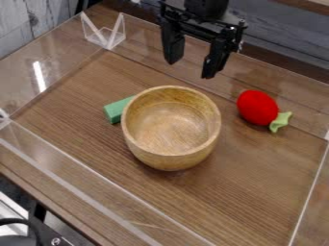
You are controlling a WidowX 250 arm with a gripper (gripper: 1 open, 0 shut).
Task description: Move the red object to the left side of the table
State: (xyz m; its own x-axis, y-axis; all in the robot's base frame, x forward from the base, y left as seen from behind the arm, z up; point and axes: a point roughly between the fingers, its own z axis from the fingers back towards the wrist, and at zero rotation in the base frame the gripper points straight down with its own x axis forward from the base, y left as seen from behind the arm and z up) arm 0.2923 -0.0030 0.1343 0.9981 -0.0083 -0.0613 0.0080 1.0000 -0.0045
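Observation:
The red object is a small round bright-red toy fruit with a green leafy stem at its right, lying on the table right of centre. My gripper hangs above the far part of the table, pointing down, up and to the left of the fruit and well apart from it. Its two dark fingers stand spread open with nothing between them.
A light wooden bowl stands in the middle, to the left of the fruit. A flat green piece peeks out at the bowl's left side. Low clear acrylic walls edge the dark wood tabletop, with a clear bracket at the far left.

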